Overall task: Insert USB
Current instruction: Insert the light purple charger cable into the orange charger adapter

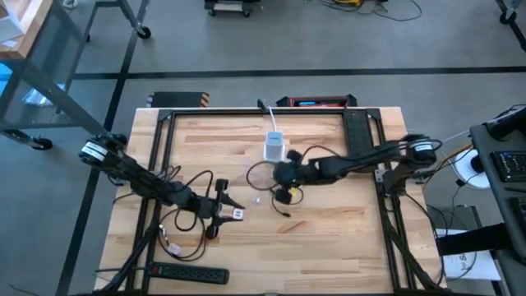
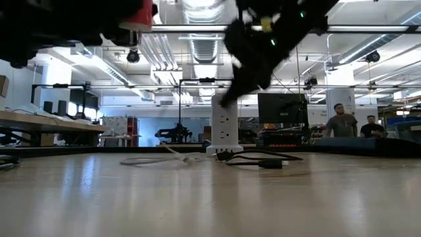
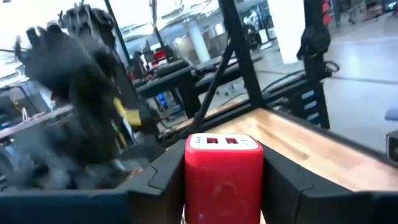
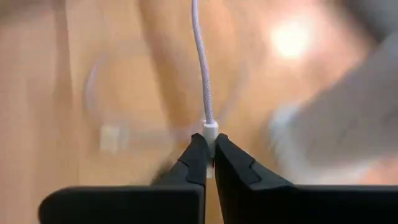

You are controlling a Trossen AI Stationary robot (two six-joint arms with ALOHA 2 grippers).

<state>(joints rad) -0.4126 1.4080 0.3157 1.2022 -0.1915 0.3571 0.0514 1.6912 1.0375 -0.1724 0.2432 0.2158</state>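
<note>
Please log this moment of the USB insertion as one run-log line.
left gripper: shut on red charger, lifted | right gripper: shut on white cable plug | white power strip: mid-table | plug: not inserted

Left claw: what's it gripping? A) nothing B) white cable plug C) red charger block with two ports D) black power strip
C: in the left wrist view the left claw is shut on the red charger block, its two ports facing the camera.
</note>
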